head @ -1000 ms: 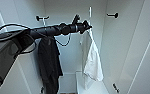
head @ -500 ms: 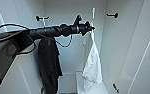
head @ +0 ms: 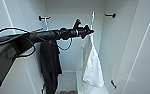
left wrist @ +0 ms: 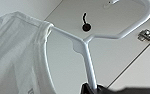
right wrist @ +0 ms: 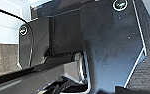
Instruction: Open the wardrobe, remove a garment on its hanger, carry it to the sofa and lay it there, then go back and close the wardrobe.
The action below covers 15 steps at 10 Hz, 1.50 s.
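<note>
The wardrobe (head: 121, 50) stands open in front of me, white inside. My left arm reaches into it from the left, and my left gripper (head: 90, 31) is shut on one shoulder arm of the white hanger (head: 92, 17). The white garment (head: 92, 67) hangs from that hanger, turned nearly edge-on, close to the right inner wall. In the left wrist view the hanger (left wrist: 87, 52) rises from the left gripper (left wrist: 92, 88) to its curved hook, with the garment (left wrist: 13, 55) draped over one shoulder of it.
A long black garment (head: 49, 65) hangs at the left of the wardrobe, just under my arm. Black rail brackets (head: 110, 15) stick out of the inner walls. The open right door (head: 146, 62) flanks the opening. A metal hinge (left wrist: 148, 36) shows on the wall.
The left gripper with the hanger has dropped slightly and shifted right. The white garment is still nearly edge-on.
</note>
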Tool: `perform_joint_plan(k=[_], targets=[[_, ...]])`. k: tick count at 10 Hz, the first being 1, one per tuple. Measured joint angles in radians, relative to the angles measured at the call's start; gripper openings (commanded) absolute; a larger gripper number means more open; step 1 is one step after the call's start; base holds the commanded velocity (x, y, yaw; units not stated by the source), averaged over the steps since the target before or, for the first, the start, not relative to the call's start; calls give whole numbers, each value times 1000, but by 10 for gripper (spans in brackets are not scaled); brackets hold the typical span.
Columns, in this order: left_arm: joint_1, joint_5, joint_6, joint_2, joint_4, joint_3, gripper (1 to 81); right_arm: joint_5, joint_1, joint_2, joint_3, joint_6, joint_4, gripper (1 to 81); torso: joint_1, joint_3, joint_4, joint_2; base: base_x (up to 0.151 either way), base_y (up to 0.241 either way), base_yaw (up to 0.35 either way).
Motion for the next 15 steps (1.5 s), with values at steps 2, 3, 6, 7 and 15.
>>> perform_joint_plan(k=[2,3,6,7,15], targets=[[19,0,1,-4,0,17,10,2,3,0,0,0,0,811,0,0,0,0,-105,0,0],[21,0,1,-7,0,20,10,2,2,0,0,0,0,811,0,0,0,0,-112,0,0],[23,0,2,-6,0,23,10,2,3,0,0,0,0,811,0,0,0,0,-118,0,0],[28,0,2,-6,0,24,10,2,2,0,0,0,0,811,0,0,0,0,-124,0,0],[37,0,2,40,1,1,10,1,0,0,0,0,0,811,-2,0,0,-1,-45,0,0]])
